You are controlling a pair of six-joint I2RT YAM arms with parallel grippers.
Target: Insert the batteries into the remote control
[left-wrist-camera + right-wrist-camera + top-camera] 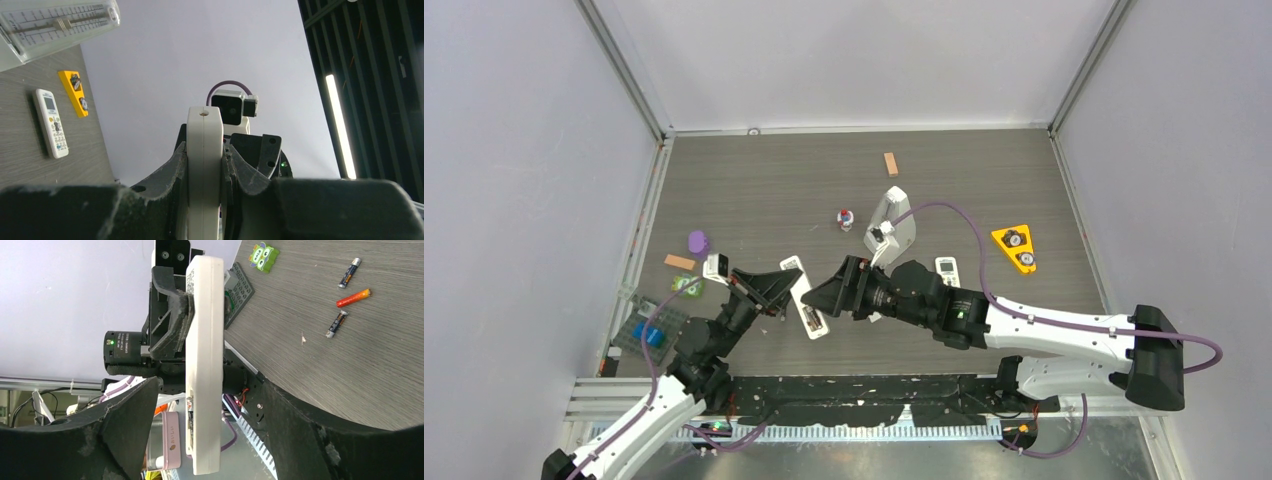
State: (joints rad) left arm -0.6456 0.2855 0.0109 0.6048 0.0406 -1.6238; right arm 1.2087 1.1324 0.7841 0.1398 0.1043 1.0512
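Observation:
The remote control [805,300] is a long white bar held off the table, with my left gripper [774,290] shut near its far end. In the left wrist view it stands edge-on [205,145] between the two fingers of the left gripper [205,155]. My right gripper [824,296] faces it from the right, open. In the right wrist view the remote control's [204,340] lower end hangs between the wide jaws of the right gripper [215,435] with gaps on both sides, its open compartment [190,415] showing. Three batteries [348,272] [353,298] [337,323] lie on the table.
A grey metronome [892,225] stands behind the grippers, with a shorter white remote [948,270] and a yellow triangle [1015,247] to its right. A wood block [890,163] lies far back. A purple piece [698,242], green tile [688,286] and grey baseplate [649,330] sit at left.

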